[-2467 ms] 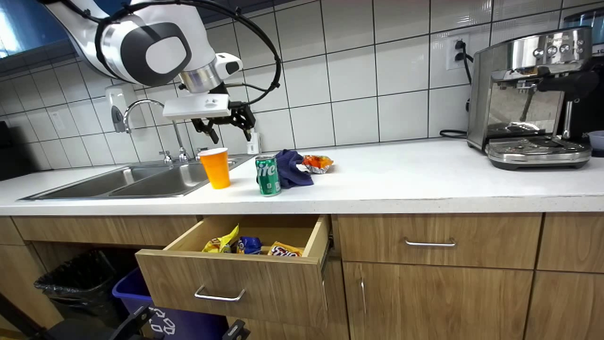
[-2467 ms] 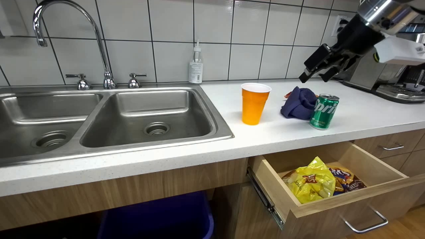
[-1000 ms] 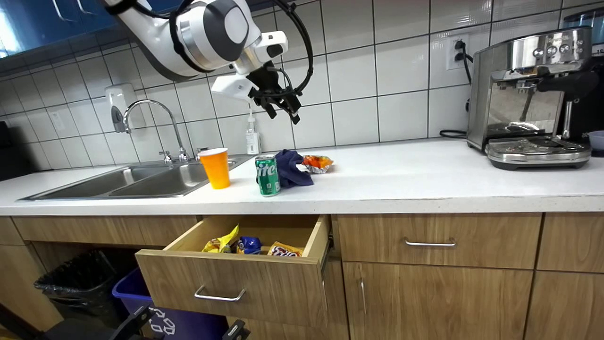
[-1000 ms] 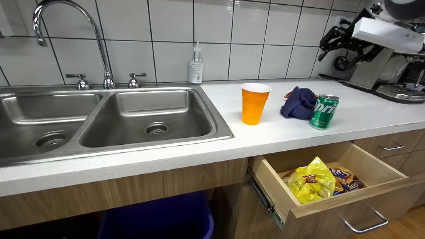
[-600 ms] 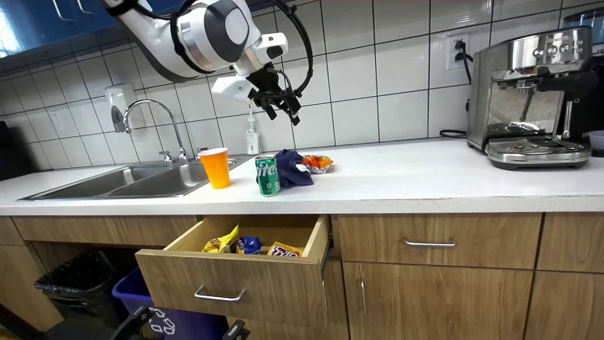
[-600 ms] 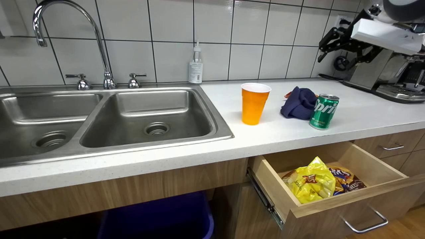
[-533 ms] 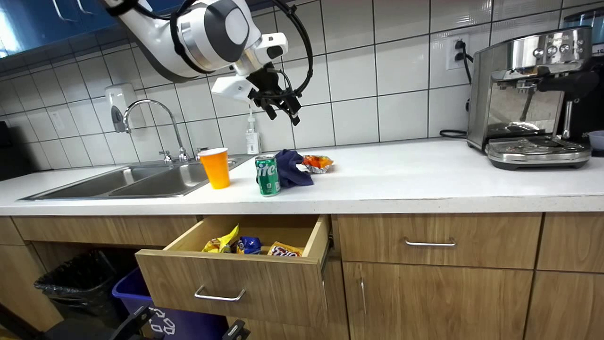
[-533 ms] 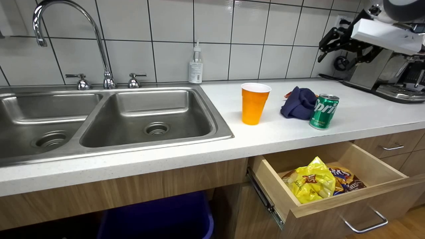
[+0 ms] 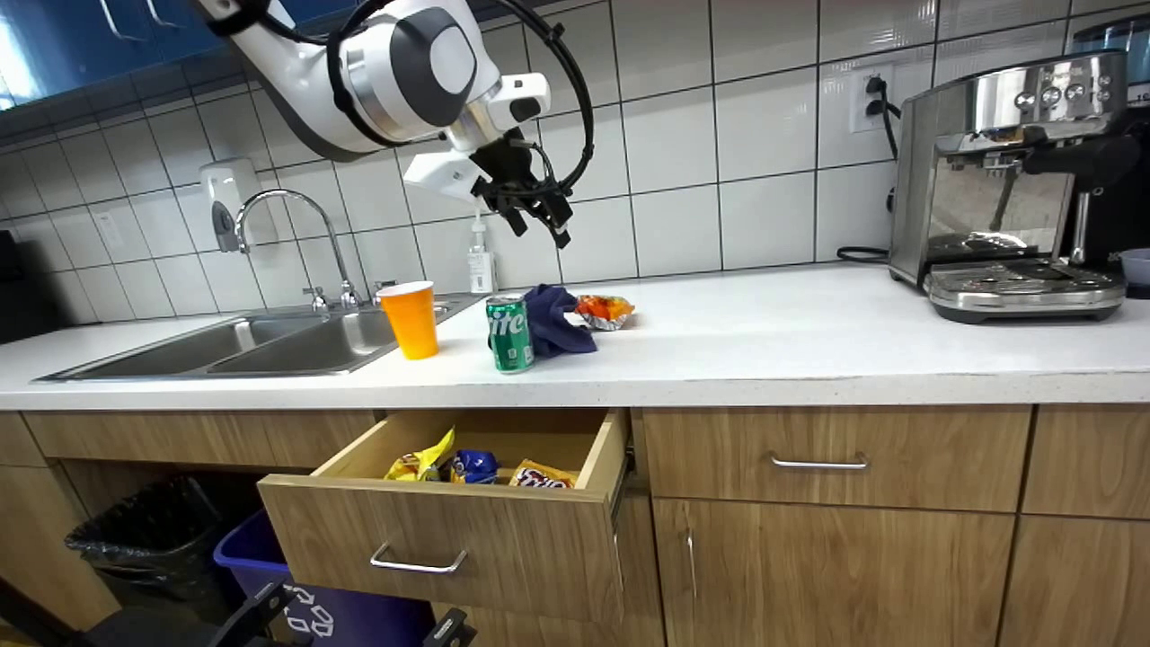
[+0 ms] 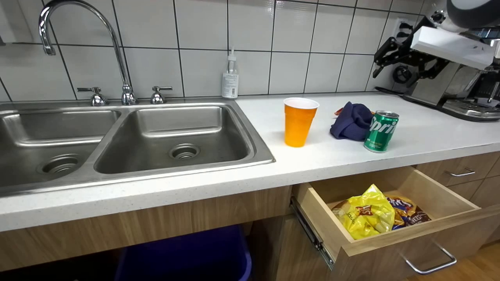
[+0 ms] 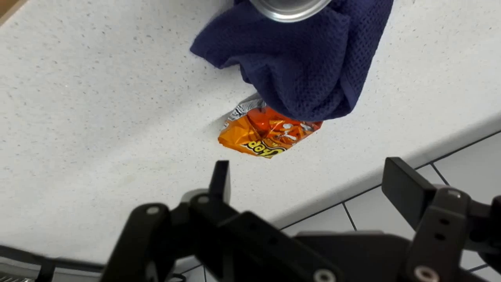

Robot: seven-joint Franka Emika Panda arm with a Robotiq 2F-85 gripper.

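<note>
In an exterior view, faces the tiled wall (image 9: pixel 764 135) head-on, far enough back to span blue cupboard (image 9: pixel 90 54) to black bin (image 9: pixel 162 575). In an exterior view, looks down from near the sink (image 10: pixel 129 148). In both exterior views, takes in cup (image 10: pixel 300 127), can (image 10: pixel 382 134), cloth (image 10: pixel 351 123) and drawer (image 9: pixel 440 526). In the wrist view, points down past the gripper (image 11: pixel 307 172) at the nearby wrapper (image 11: pixel 270 133), sharing can and cloth.

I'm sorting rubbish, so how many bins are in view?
2. The black-lined bin is below the counter, at the left in an exterior view; the blue bin is beside it, partly hidden by the open drawer. More may be out of sight.
</note>
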